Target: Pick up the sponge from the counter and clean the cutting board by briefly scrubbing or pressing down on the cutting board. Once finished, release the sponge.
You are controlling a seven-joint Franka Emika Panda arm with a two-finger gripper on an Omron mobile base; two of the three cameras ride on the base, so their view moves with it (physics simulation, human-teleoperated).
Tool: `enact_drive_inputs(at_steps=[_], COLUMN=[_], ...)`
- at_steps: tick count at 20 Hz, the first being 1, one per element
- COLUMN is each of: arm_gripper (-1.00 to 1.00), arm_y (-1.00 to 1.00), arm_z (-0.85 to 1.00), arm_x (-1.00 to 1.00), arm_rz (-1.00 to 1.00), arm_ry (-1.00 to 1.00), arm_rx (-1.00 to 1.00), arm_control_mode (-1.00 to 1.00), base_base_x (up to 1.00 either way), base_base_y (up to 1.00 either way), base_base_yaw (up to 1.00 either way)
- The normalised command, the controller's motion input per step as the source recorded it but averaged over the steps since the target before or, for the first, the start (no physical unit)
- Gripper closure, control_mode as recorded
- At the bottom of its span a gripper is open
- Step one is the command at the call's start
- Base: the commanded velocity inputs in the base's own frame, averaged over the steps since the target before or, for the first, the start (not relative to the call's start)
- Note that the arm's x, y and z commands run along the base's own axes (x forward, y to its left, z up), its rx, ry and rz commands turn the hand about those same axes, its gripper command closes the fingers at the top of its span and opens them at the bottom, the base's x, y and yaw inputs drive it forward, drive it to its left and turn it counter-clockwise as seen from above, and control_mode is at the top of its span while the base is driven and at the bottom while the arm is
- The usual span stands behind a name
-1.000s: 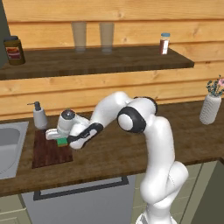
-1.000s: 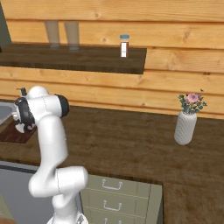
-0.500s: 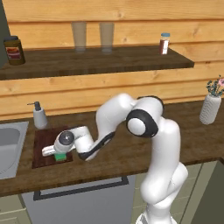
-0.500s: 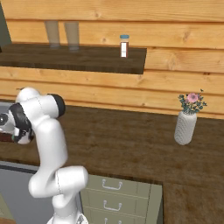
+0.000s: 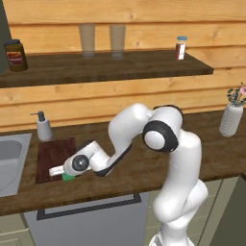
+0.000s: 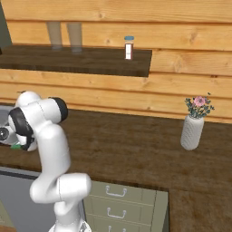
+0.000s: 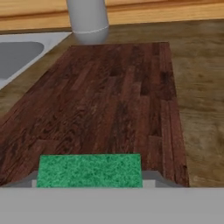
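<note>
The green sponge (image 7: 89, 170) sits between my two finger tips, and my gripper (image 7: 89, 180) is shut on it at the near end of the dark reddish-brown cutting board (image 7: 109, 100). In the left base view my gripper (image 5: 61, 173) is low over the front edge of the cutting board (image 5: 54, 150), and a corner of the sponge (image 5: 67, 177) shows under the hand. The hand lies almost level and points along the board toward the wall. The board lies on the wooden counter (image 5: 144, 168). From the right base view, my gripper (image 6: 6, 135) is at the far left edge, with a bit of the sponge (image 6: 16, 146) below it.
A grey sink (image 5: 10, 161) lies just left of the board, and a soap dispenser (image 5: 44, 129) stands behind it against the wall. A white vase with flowers (image 5: 229, 119) stands at the far right of the counter. The wall shelf (image 5: 105, 65) carries a jar, glasses and a bottle.
My arm has drawn the sponge from the middle of the board toward its front edge and lowered the hand. The grip on the sponge has stayed shut.
</note>
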Motion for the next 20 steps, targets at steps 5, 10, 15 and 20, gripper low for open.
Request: enact_drive_inputs(at_steps=[5, 10, 15, 20], arm_gripper=[1.00, 1.00, 1.00, 1.00], arm_y=[0.00, -0.01, -0.12, -0.29], arm_z=[0.00, 0.02, 0.00, 0.00], arm_x=[0.73, 0.04, 0.00, 0.00], arm_rz=[0.00, 0.00, 0.02, 0.06], arm_ry=[0.02, 0.00, 0.00, 0.00], arm_rx=[0.00, 0.00, 0.00, -0.01], arm_control_mode=[-1.00, -1.00, -1.00, -1.00], base_base_x=[0.00, 0.00, 0.00, 0.00], base_base_y=[0.00, 0.00, 0.00, 0.00], base_base_yaw=[0.00, 0.00, 0.00, 0.00])
